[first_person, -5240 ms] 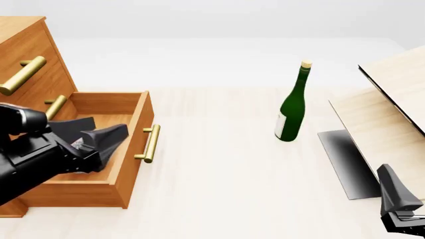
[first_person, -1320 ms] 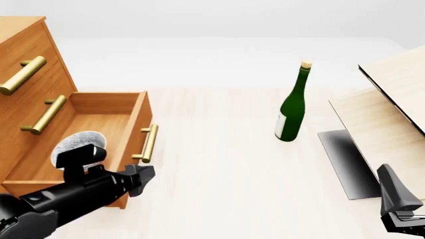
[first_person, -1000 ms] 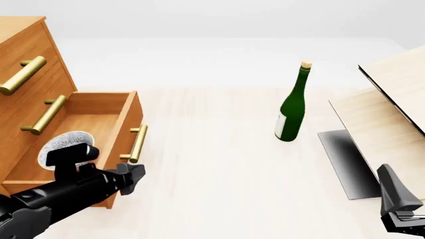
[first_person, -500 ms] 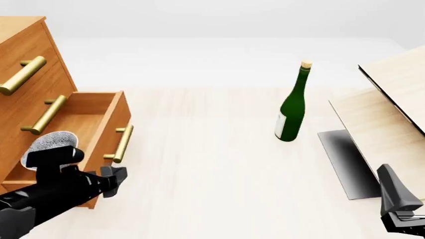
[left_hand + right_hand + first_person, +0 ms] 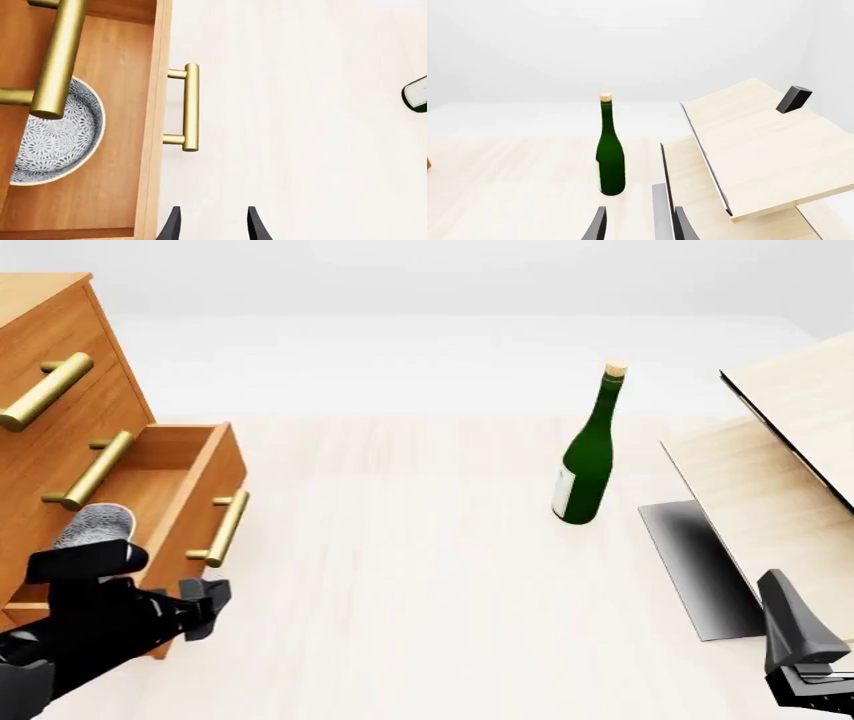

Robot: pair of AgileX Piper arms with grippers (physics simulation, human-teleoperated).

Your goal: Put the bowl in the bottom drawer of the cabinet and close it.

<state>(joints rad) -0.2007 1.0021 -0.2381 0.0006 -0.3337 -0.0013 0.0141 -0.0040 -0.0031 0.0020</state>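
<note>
The cabinet (image 5: 54,330) stands at the table's left with its bottom drawer (image 5: 200,495) part-way out. The bowl (image 5: 57,135) lies on the drawer floor, half under the middle drawer's brass handle (image 5: 60,55); in the front view only a sliver of the bowl (image 5: 94,523) shows above my arm. My left gripper (image 5: 204,600) is low at the drawer's front, below its handle (image 5: 220,528). Its fingers (image 5: 175,224) are open with nothing between them, one close beside the front panel. My right gripper (image 5: 797,630) rests open at the near right, holding nothing.
A green bottle (image 5: 585,465) with a cork stands upright mid-table. Pale wood panels (image 5: 787,440) lean at the right, with a dark grey sheet (image 5: 694,560) beneath them. A small black block (image 5: 792,99) sits on the upper panel.
The bottom drawer has slid back toward the cabinet, and my left gripper has moved left with its front. More of the bowl is covered. The right arm has not moved.
</note>
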